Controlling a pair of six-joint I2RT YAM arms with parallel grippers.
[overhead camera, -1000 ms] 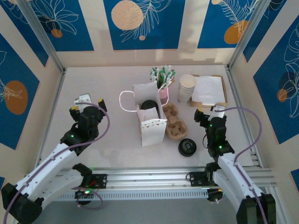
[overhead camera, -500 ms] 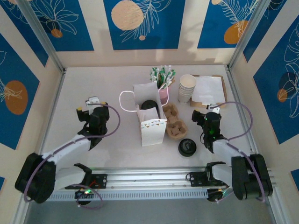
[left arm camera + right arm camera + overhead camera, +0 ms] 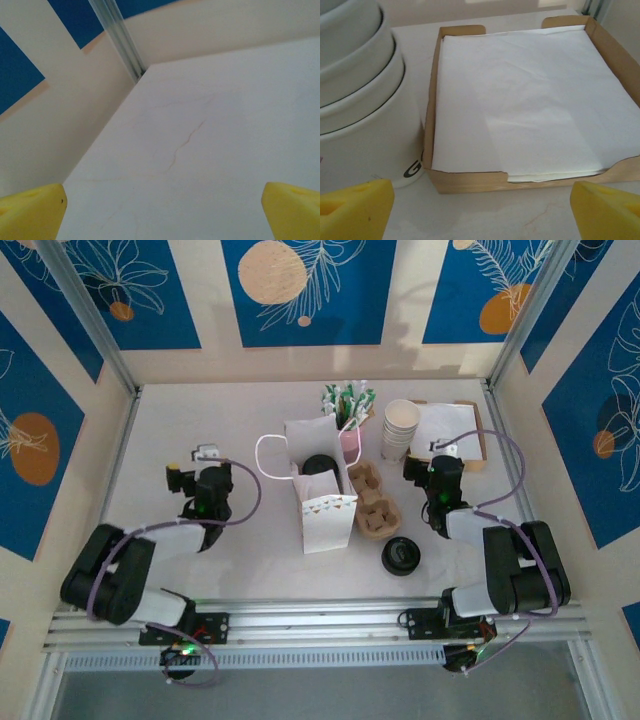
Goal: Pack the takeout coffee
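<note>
The takeout coffee (image 3: 319, 465) stands inside the open white paper bag (image 3: 326, 512) at mid-table; its round black lid shows, and the bag walls hide the cup. My left gripper (image 3: 192, 463) is to the left of the bag, apart from it. In the left wrist view the left gripper (image 3: 160, 220) is open over bare table, with its yellow fingertips (image 3: 31, 212) far apart. My right gripper (image 3: 428, 456) is to the right of the bag, open, just in front of the napkin tray (image 3: 480, 440). In the right wrist view the right gripper (image 3: 480, 215) holds nothing.
A brown cup carrier (image 3: 373, 500) lies right of the bag, and a low black lid stack (image 3: 400, 556) sits nearer. A stack of pale cups (image 3: 400, 428) (image 3: 360, 100) stands beside the napkin tray (image 3: 465, 179). A pink cup of sticks (image 3: 348, 410) is behind the bag.
Both arms have folded in low over the table. The left gripper moved lower, still left of the bag. The right gripper moved away toward the napkin tray. Both stayed open.
</note>
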